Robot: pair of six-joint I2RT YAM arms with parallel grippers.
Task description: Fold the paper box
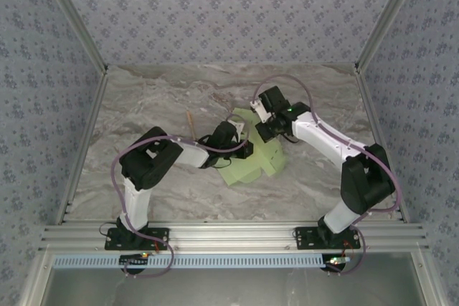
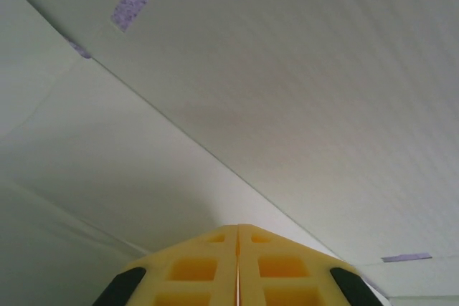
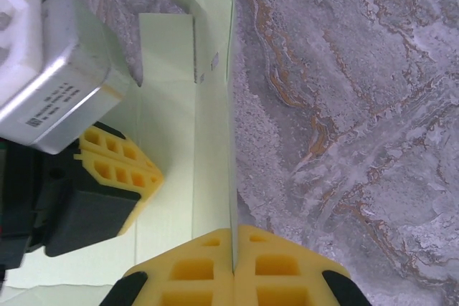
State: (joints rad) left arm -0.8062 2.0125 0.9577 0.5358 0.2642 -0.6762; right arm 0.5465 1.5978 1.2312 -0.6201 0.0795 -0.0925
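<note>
While the left claw (image 2: 237, 231) is closed, the right claw (image 3: 233, 233) pinches the paper box (image 3: 212, 148).

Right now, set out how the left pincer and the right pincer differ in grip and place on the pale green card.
Grip: the right pincer is clamped on an upright flap edge of the pale light-green thin card box; the left pincer has its yellow fingers shut, no card seen between them. Place: the left pincer sits over the card's flat panel; the right pincer is at its edge, beside the grey marbled tabletop. Both are shut.
</note>
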